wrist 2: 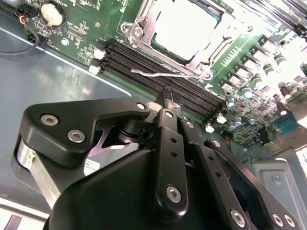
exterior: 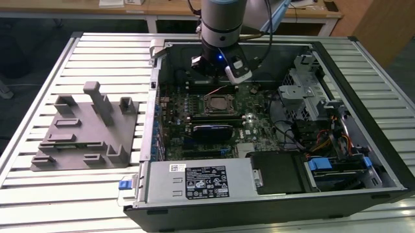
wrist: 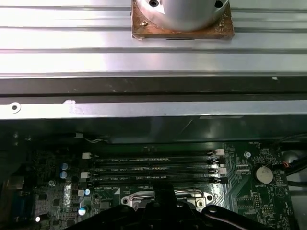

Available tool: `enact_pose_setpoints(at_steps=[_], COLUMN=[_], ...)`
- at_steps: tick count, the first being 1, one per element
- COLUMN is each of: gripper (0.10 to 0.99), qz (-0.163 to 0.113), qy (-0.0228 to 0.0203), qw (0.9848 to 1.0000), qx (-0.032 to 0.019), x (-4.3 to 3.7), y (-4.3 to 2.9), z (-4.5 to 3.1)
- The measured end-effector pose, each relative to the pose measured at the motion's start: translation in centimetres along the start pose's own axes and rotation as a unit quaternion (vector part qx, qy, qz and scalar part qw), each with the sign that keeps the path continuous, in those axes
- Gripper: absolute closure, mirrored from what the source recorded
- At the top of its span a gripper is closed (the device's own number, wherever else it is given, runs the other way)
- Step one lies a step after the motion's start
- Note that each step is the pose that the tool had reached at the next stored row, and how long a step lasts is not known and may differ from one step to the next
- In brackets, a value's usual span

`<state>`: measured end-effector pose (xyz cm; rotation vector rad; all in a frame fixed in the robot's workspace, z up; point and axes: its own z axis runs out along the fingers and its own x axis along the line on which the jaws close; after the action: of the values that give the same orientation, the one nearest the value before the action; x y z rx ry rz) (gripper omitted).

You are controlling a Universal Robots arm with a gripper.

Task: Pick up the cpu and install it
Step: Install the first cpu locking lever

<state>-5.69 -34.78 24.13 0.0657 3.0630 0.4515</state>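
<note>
The cpu (wrist 2: 184, 28) lies flat inside the metal socket frame on the green motherboard (wrist 2: 249, 72), its pale silver-white top facing up. In the exterior view it sits mid-board in the open computer case (exterior: 217, 103). My gripper (wrist 2: 167, 99) hangs just above the row of black memory slots (wrist 2: 158, 79) beside the socket, a short way from the cpu. Its fingers meet at the tips and are shut with nothing between them. In the exterior view the gripper (exterior: 216, 83) is at the far side of the socket. In the first wrist view its tips (wrist: 164, 192) sit over the socket frame (wrist: 165, 197).
The grey fixture (exterior: 84, 128) with raised blocks rests on the slatted table at the exterior view's left. Inside the case are a black module (exterior: 212, 130), a power supply (exterior: 201, 182), a drive cage (exterior: 311, 94) and cables (exterior: 324, 141). The case walls (exterior: 155, 73) ring the board.
</note>
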Motion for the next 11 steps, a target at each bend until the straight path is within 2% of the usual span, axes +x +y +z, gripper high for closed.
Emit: enact_pose_setpoints(at_steps=[11], gripper=[0.98], qz=[0.0], qy=[-0.0012], qw=[1.0], qx=[0.0018], x=[-0.33], y=[-0.13], z=[0.5])
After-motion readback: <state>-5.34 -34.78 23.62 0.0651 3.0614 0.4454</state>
